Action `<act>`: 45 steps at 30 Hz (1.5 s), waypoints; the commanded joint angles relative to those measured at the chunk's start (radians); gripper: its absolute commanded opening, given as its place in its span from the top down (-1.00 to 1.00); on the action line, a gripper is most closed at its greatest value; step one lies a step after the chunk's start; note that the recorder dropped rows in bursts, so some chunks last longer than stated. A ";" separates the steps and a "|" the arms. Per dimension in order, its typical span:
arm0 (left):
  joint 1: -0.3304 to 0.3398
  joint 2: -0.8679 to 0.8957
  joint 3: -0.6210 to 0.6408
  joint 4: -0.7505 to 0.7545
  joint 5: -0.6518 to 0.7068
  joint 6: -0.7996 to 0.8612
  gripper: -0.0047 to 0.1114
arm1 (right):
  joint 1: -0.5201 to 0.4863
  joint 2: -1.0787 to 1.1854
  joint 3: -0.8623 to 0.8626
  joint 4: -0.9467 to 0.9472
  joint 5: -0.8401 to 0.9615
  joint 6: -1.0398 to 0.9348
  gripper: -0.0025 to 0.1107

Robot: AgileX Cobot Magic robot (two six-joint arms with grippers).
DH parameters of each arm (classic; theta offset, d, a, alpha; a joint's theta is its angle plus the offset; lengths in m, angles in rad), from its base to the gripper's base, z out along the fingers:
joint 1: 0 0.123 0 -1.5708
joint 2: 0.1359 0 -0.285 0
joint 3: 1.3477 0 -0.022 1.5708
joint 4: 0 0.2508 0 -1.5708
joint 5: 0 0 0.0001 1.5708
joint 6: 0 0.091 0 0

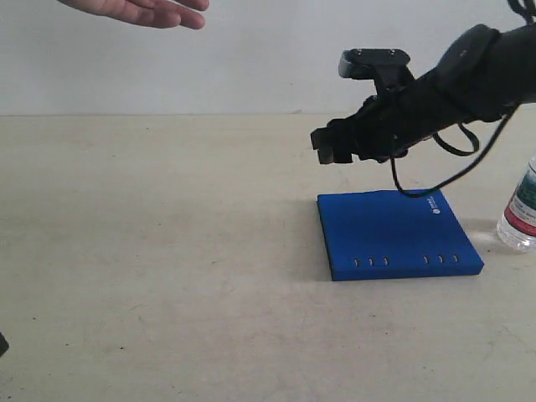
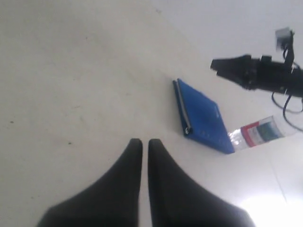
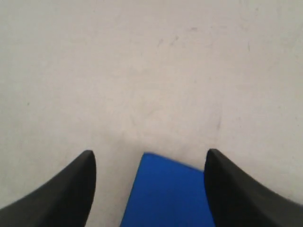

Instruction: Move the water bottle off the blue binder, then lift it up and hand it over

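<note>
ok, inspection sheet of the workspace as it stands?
Surface: beige table, lightly scuffed.
Job's things: blue binder flat, closed, nothing on it; water bottle upright on the table beside it, cut by the frame edge.
Clutter: nothing seen.
Grippers: right gripper open, empty, above the binder; left gripper shut, empty, over bare table.
Cables: black cable loops loose under the right arm, low over the binder's far edge.
Surroundings: pale wall; a person's open hand, top left of the exterior view.
</note>
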 commanded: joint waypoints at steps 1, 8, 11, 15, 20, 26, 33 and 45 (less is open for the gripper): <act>-0.005 0.168 0.000 -0.125 0.002 0.229 0.84 | 0.000 0.117 -0.107 -0.019 -0.003 0.079 -0.07; -0.005 0.369 -0.044 -0.316 0.002 0.536 0.84 | 0.000 0.209 -0.139 -0.190 0.051 0.221 -0.07; -0.005 0.388 -0.070 -0.374 0.002 0.616 0.84 | 0.000 0.214 -0.139 -0.294 0.074 0.266 -0.07; -0.005 0.386 -0.091 -0.381 0.009 0.664 0.84 | 0.000 0.214 -0.139 -0.375 0.071 0.326 -0.07; -0.005 0.386 -0.091 -0.377 0.041 0.695 0.84 | 0.000 0.214 -0.139 -0.392 0.127 0.380 0.14; -0.005 0.386 -0.091 -0.377 0.034 0.695 0.84 | 0.000 0.214 -0.139 -0.442 0.268 0.362 0.90; -0.005 0.386 -0.091 -0.377 -0.009 0.713 0.84 | 0.006 0.212 -0.139 -0.308 0.675 0.140 0.96; -0.005 0.386 -0.091 -0.377 0.005 0.773 0.84 | 0.020 -0.063 -0.139 -0.389 0.713 0.285 0.96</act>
